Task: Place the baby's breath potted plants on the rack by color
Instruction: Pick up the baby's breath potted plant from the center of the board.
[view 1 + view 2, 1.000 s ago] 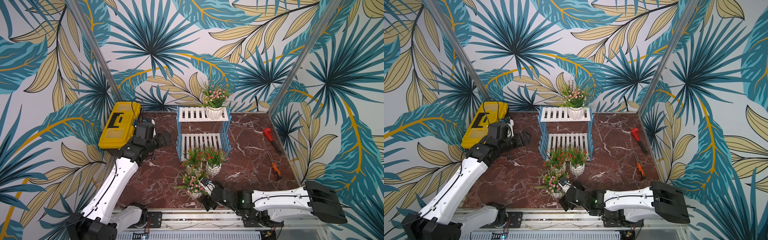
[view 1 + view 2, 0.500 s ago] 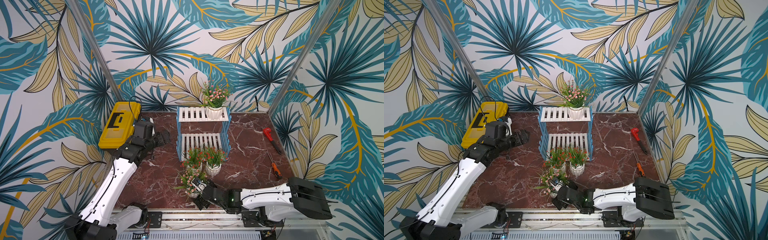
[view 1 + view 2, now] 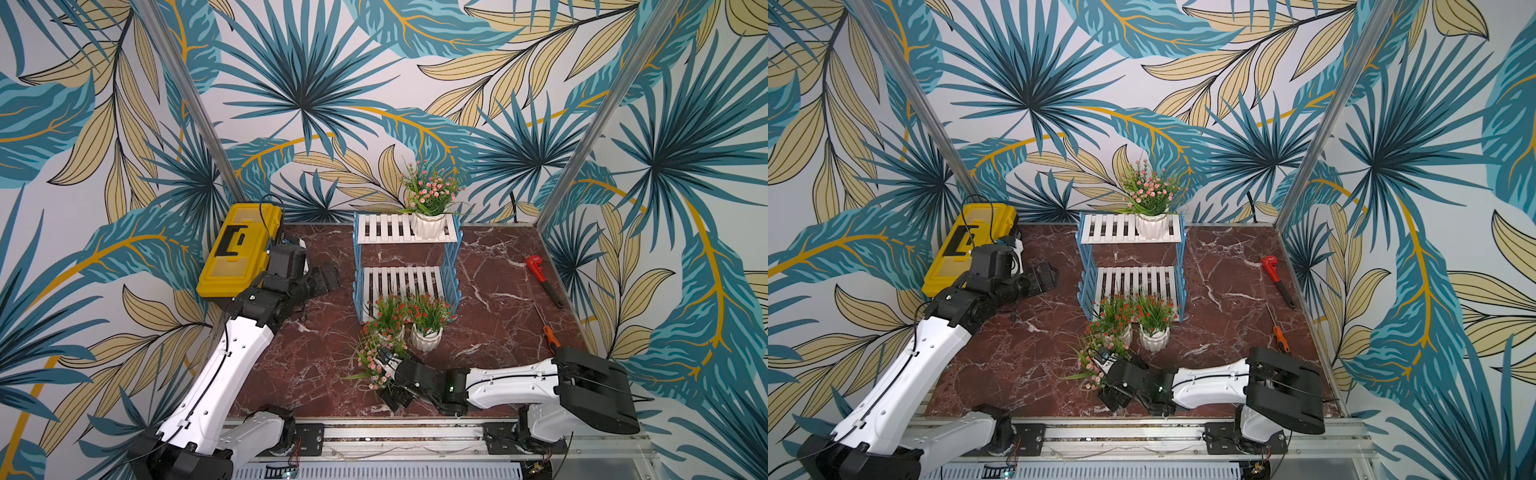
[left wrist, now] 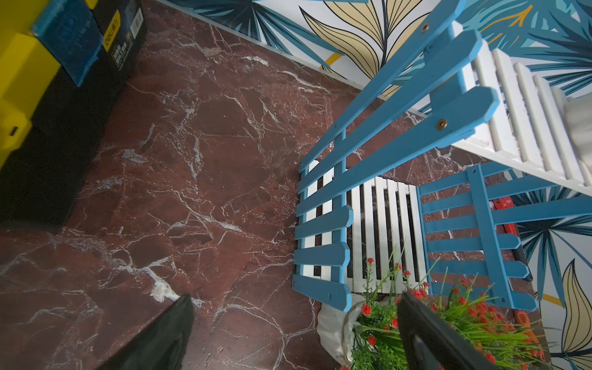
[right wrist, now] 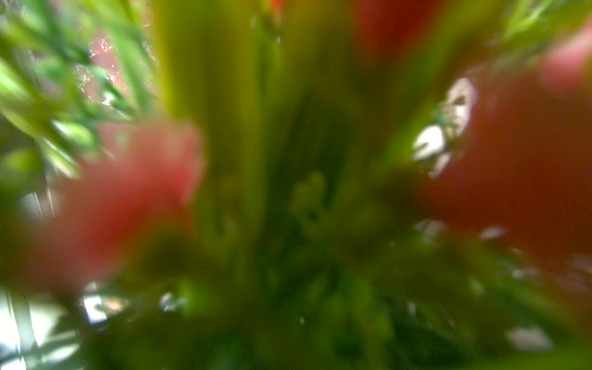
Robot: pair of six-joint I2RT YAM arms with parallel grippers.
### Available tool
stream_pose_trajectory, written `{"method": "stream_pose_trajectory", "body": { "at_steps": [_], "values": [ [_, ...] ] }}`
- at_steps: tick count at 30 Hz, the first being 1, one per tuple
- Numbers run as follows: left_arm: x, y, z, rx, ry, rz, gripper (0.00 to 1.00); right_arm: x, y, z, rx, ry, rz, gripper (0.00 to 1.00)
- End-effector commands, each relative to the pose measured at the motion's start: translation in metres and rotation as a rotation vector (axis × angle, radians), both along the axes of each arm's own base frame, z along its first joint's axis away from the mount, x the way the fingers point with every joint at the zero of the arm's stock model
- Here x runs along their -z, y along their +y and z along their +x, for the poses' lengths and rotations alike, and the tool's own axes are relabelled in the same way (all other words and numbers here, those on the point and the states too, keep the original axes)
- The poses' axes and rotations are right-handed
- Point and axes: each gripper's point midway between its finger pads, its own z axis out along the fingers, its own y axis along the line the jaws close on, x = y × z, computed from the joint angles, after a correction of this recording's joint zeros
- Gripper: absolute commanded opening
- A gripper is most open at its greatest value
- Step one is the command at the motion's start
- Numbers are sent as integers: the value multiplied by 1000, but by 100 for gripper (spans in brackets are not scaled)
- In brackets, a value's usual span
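Our left gripper (image 4: 294,296) hangs wide open and holds nothing, over bare marble table (image 3: 311,353) between the yellow toolbox (image 3: 239,245) and the rack (image 3: 386,228). Our right gripper (image 3: 386,380) is pushed into the front pink plant (image 3: 372,365) near the table's front edge. Its wrist view is only blurred green and pink, so we cannot tell how far the jaws stand apart or whether they grip. The red plants (image 3: 428,311) stand side by side just before the rack's lower shelf. The shelf pink plant (image 3: 430,195) sits at the top shelf's right end. The rack has white slats and blue picket sides, and the pots are ribbed white.
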Motion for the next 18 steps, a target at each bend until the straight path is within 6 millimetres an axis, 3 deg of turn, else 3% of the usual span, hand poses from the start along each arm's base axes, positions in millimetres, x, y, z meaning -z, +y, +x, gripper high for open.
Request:
{"method": "stream_pose_trajectory", "body": {
  "at_steps": [1,18],
  "values": [
    [-15,2,-4,-8,-35,-5,99,12,1,-2,-37,35,-32,99],
    [-6,0,-4,-2,-9,-4,99,26,0,8,-41,8,-112,97]
  ]
}}
